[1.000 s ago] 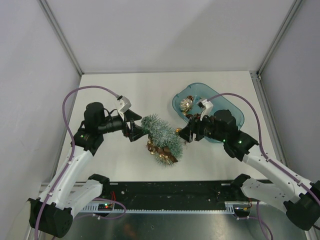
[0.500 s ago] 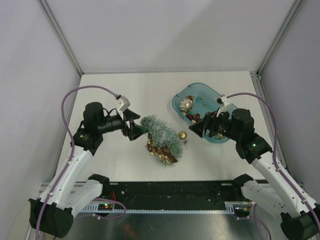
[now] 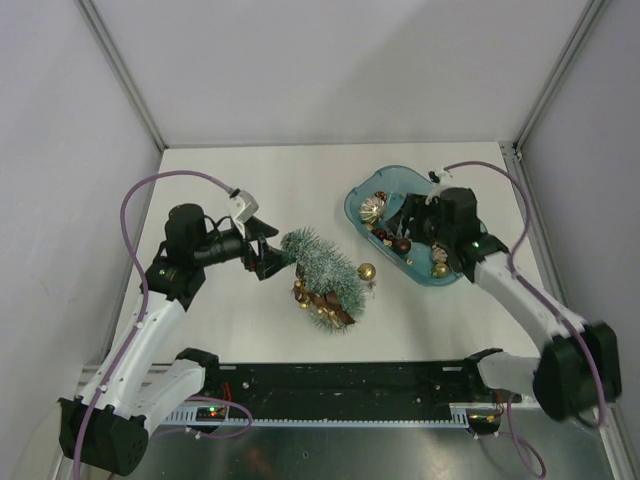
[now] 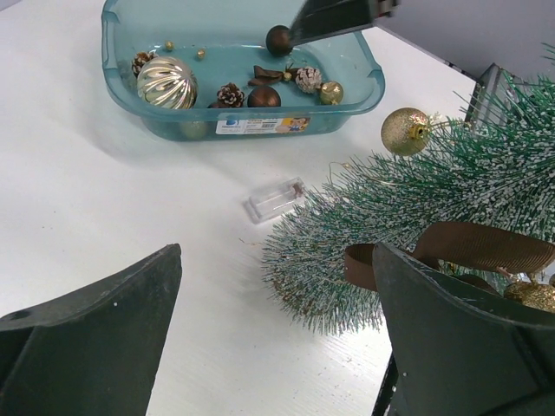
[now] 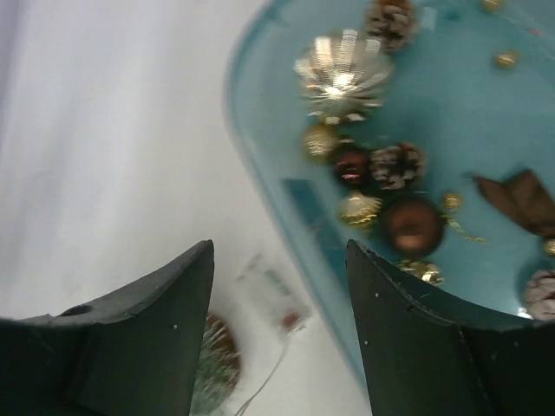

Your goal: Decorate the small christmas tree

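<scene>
The small christmas tree sits mid-frame in the top view, a bit low. It looks tipped, with its tip toward the upper left. It's already got a brown ribbon and gold beads on it. There's also a gold ball at its right edge, can't tell if it's hooked on or just lying there. The left gripper is by the tip, jaws wide apart, gripping nothing. The right gripper is spread and empty over the teal tray at upper right. The tray holds a big ribbed gold ornament, pinecones and brown balls. I'd call it partway, plenty left.
</scene>
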`<state>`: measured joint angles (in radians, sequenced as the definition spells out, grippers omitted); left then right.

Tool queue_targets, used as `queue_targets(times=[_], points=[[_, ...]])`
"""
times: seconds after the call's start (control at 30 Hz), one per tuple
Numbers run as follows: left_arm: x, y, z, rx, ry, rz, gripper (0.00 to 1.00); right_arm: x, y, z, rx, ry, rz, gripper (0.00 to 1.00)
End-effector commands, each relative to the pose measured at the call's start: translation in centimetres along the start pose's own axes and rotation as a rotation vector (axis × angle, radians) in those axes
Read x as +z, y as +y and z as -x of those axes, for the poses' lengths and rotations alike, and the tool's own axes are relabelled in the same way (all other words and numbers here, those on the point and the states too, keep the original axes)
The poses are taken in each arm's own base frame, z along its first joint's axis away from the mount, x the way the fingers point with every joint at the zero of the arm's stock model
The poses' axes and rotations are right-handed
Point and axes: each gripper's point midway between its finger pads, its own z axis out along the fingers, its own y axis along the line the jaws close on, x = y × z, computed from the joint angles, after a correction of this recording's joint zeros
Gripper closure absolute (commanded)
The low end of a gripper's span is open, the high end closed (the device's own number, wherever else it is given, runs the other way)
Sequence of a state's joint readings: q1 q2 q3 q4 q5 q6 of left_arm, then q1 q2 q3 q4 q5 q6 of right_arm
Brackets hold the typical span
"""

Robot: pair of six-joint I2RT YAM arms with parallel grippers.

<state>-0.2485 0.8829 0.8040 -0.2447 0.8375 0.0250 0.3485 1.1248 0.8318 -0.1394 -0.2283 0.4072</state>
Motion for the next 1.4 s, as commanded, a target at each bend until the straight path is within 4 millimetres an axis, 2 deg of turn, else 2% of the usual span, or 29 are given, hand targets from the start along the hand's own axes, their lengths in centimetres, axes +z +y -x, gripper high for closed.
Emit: queue_targets(times=[0.0,0.07,0.1,0.2,0.33,0.5,0.7,0.83,1.13,1.23,1.37], points=[[-0.4,0.8,1.9,0.040,-0.044,0.039,0.03,5.8,-6.8,2.7,0.010,-0.057,-0.310,0.34],[-0.4,1.0,1.9,0.041,-0.043,0.047,0.01,8.6,-9.6,2.4,0.032,-0.023,-0.393,0.34],[-0.4,1.1,1.9,0.041,-0.044,0.048,0.01,9.9,-10.5,2.8,0.038,-0.025,-0.414,0.34],[-0.4,1.3,1.8,0.040,-0.041,0.053,0.00,13.8,-13.4,2.4,0.061,0.006,-0.464,0.34],[-0.3,1.6,1.5,0.034,-0.033,0.061,0.00,17.8,-14.9,3.6,0.113,-0.007,-0.442,0.35],[-0.3,1.9,1.1,0.029,-0.026,0.065,0.00,21.1,-15.2,4.7,0.140,-0.013,-0.408,0.37],[-0.4,2.1,0.7,0.019,-0.021,0.068,0.00,22.4,-14.7,4.7,0.164,-0.030,-0.349,0.37],[-0.4,2.1,0.4,0.014,-0.018,0.068,0.00,23.2,-13.8,3.7,0.177,-0.013,-0.298,0.37],[-0.5,2.1,0.4,0.011,-0.019,0.069,0.00,24.2,-13.9,1.7,0.185,0.030,-0.305,0.39],[-0.6,1.9,0.6,0.012,-0.025,0.066,0.00,24.4,-14.0,1.4,0.187,0.035,-0.310,0.46],[-1.2,1.9,1.1,0.024,-0.033,0.081,0.00,24.2,-13.6,1.8,0.180,0.025,-0.304,0.68]])
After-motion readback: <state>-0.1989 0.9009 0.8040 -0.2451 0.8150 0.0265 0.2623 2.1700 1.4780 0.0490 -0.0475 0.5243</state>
